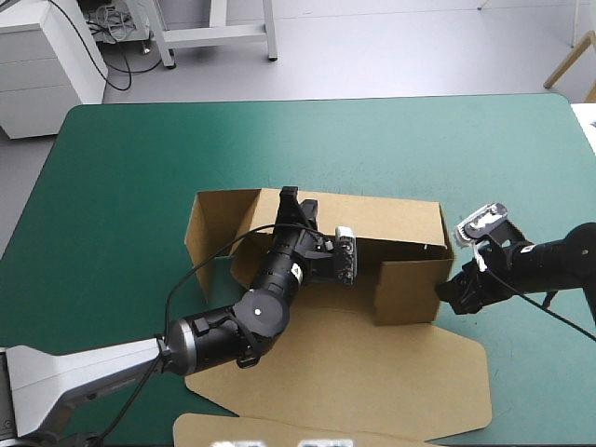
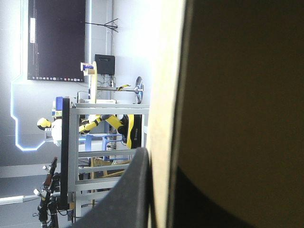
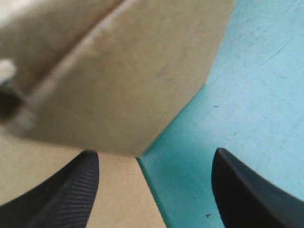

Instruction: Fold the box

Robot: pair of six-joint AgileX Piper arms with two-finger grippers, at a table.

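The brown box (image 1: 400, 223) stands mid-table with its walls raised and its lid panel (image 1: 372, 372) flat toward the near edge. My left gripper (image 1: 291, 197) reaches across the inside to the far wall's top edge. In the left wrist view the gripper (image 2: 164, 194) is shut on that wall (image 2: 237, 71), its pale edge between the black fingers (image 2: 128, 199). My right gripper (image 1: 453, 293) hovers low just outside the box's right end. It (image 3: 154, 190) stands open, the box's corner (image 3: 133, 85) ahead of it and nothing between the fingers.
Teal-green cover (image 1: 140, 168) lies bare beyond and to the left of the box. A lid flap (image 1: 223, 430) reaches the table's near edge. The right arm lies over the cover (image 3: 256, 95) near the table's right edge.
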